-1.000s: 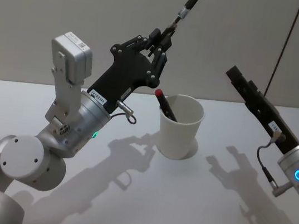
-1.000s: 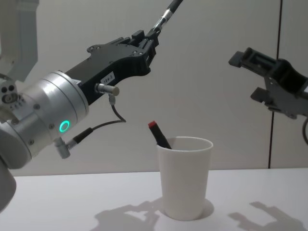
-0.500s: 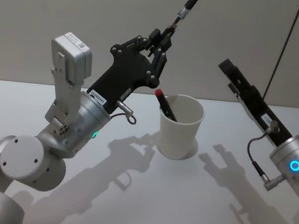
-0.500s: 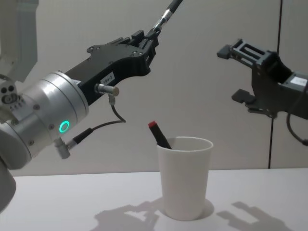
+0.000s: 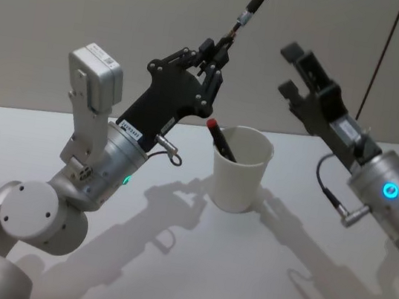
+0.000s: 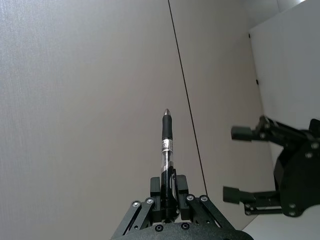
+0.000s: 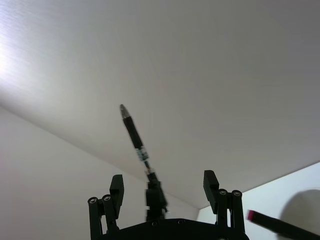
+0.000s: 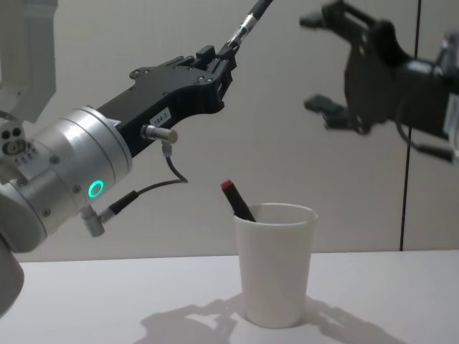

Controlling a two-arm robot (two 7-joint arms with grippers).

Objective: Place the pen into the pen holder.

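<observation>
The pen (image 5: 243, 15) sits clamped by its lower end in my left hand (image 5: 212, 52), tilted up and away with its tip high above the pen holder (image 5: 241, 169). That white cup stands on the tabletop (image 5: 255, 278) about midway between its left and right edges, toward the far edge, and already holds a red-capped pen (image 5: 220, 140) leaning against the left part of its rim.

My right hand (image 5: 296, 68) is spread open, empty, raised beside the held pen and pointed toward it, apart from it.

I judge a handover or regrasp comes next. The risks as I see them:

- I hold the pen only at its end, so a sideways nudge from my right fingers (image 8: 320, 104) could pivot it out of my grip.
- If my left hand lets go before my right closes, the pen falls and may roll off the tabletop.
- The cup looks light and is shorter than the pen. Pushing the pen in at a slant, or against the leaning red-capped pen, could tip it over.
</observation>
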